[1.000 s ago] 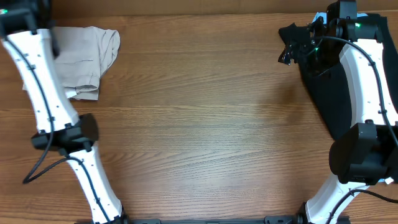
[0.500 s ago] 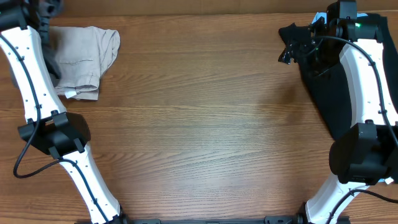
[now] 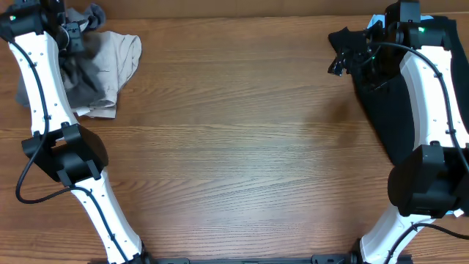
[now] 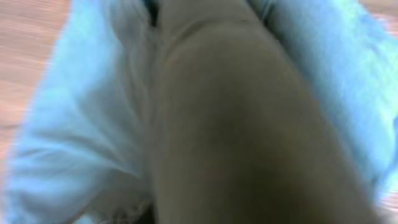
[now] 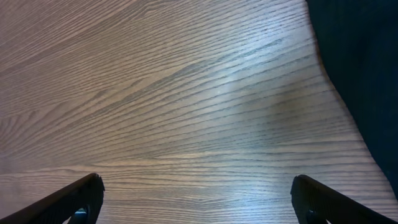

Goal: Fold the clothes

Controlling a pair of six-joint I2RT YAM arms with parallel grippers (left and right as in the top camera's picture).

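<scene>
Left arm extended along left edge of table [image 3: 234, 139] to far corner. Left gripper [image 3: 71, 20] clenched on grey shorts [image 3: 76, 73]: cloth bunched at gripper, rest hung down across beige shorts [image 3: 121, 51]. Left wrist view blurred, filled with fabric. Right arm stretched to far right. Right gripper [image 5: 199, 198] spread wide over wood, just beside black garment [image 3: 392, 110].
</scene>
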